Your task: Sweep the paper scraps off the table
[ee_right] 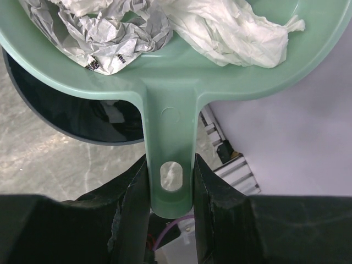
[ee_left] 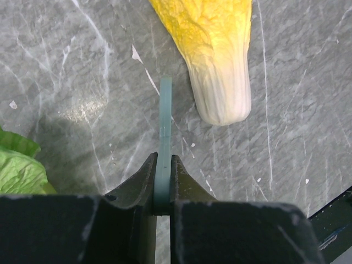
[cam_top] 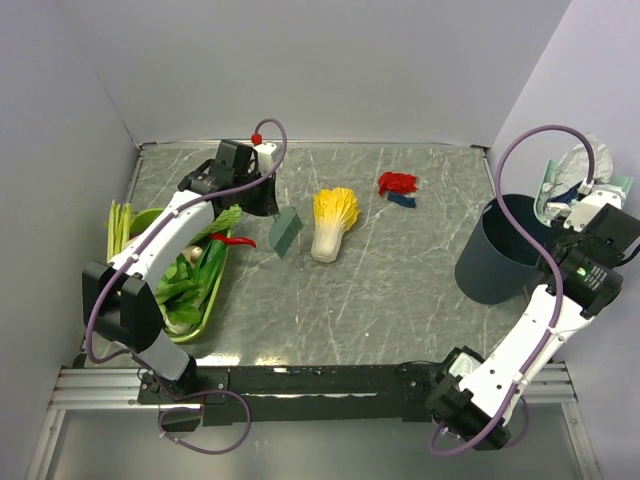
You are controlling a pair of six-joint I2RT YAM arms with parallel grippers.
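Observation:
Red and dark blue paper scraps [cam_top: 398, 186] lie on the marble table [cam_top: 400, 290] at the back, right of the napa cabbage [cam_top: 333, 222]. My left gripper [cam_top: 268, 200] is shut on a flat green scraper [cam_top: 285, 232] held above the table just left of the cabbage. In the left wrist view the scraper [ee_left: 164, 121] shows edge-on between my gripper's [ee_left: 163, 160] jaws. My right gripper [cam_top: 585, 208] is shut on the handle [ee_right: 169, 137] of a pale green dustpan [ee_right: 181, 74]. The pan holds crumpled white paper wads [ee_right: 231, 27], raised at the far right by the dark bin [cam_top: 500, 250].
A green tray [cam_top: 215, 290] of leafy vegetables stands at the left, with a red chili [cam_top: 232, 240] at its edge. A few tiny white specks [ee_left: 136, 53] lie on the table near the cabbage [ee_left: 217, 55]. Walls enclose three sides.

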